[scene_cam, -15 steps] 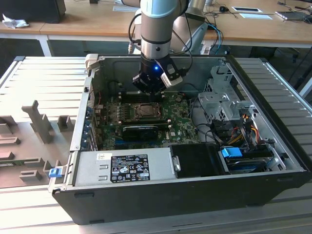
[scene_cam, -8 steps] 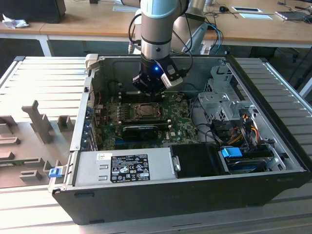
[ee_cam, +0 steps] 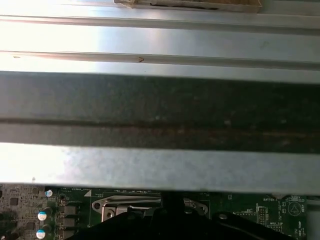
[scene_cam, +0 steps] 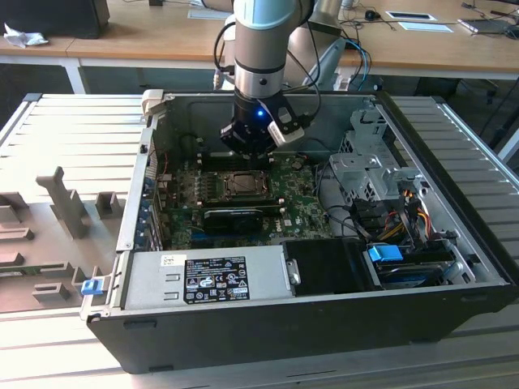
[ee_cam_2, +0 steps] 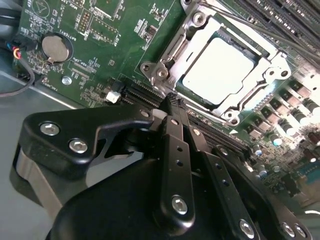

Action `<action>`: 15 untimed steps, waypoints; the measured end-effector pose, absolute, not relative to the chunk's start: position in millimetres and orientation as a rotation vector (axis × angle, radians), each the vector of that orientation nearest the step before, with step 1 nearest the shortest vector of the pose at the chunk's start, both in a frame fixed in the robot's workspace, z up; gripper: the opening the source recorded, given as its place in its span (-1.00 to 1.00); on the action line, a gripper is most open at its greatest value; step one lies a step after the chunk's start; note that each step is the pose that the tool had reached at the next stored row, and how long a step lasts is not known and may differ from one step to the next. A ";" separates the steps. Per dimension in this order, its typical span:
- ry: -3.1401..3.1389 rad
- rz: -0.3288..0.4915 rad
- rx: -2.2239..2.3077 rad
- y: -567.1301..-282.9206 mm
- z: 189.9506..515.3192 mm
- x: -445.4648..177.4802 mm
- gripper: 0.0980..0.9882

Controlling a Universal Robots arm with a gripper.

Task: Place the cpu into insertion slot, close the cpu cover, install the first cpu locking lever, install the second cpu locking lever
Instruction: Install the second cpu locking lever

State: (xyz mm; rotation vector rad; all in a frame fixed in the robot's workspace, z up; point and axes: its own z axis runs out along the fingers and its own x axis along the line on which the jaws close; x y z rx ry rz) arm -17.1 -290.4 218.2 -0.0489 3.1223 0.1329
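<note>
In the second wrist view the cpu [ee_cam_2: 217, 70] lies flat in the insertion slot [ee_cam_2: 161, 70], its silver top showing through the window of the cpu cover [ee_cam_2: 267, 75], which is down over it. A thin wire lever [ee_cam_2: 240, 25] runs along one side of the socket. My gripper [ee_cam_2: 175, 107] is shut, fingers [ee_cam_2: 176, 150] pressed together with nothing visible between them, tips just off a corner of the socket. In the exterior view the gripper [scene_cam: 250, 154] hangs low over the far edge of the socket [scene_cam: 242, 185] inside the open computer case.
A long black graphics card [scene_cam: 235, 217] lies just in front of the socket. The power supply [scene_cam: 203, 279] fills the case's near side; a drive cage [scene_cam: 369, 162] and cables [scene_cam: 405, 211] crowd the exterior view's right. A coin battery [ee_cam_2: 55, 47] sits on the board. The case wall [ee_cam: 160, 105] stands close behind.
</note>
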 end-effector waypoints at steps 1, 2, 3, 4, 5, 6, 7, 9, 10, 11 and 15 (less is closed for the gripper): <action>3.122 0.133 -0.049 -290.4 223.4 -17.1 -0.98; 3.122 0.133 -0.048 -290.4 223.3 -17.1 -0.98; 3.122 0.133 -0.049 -290.6 223.3 -17.1 -0.98; 3.122 0.133 -0.049 -291.3 223.4 -17.1 -0.98; 3.122 0.133 -0.049 -291.9 223.3 -17.1 -0.98; 3.122 0.133 -0.049 -292.4 223.2 -17.1 -0.98; 3.122 0.133 -0.049 -293.2 223.0 -17.1 -0.98; 3.122 0.133 -0.049 -294.2 222.7 -17.1 -0.98; 3.122 0.133 -0.049 -295.3 222.7 -17.1 -0.98; 3.122 0.133 -0.048 -295.6 222.6 -17.1 -0.98; 3.122 0.133 -0.049 -295.9 227.5 -17.1 -0.98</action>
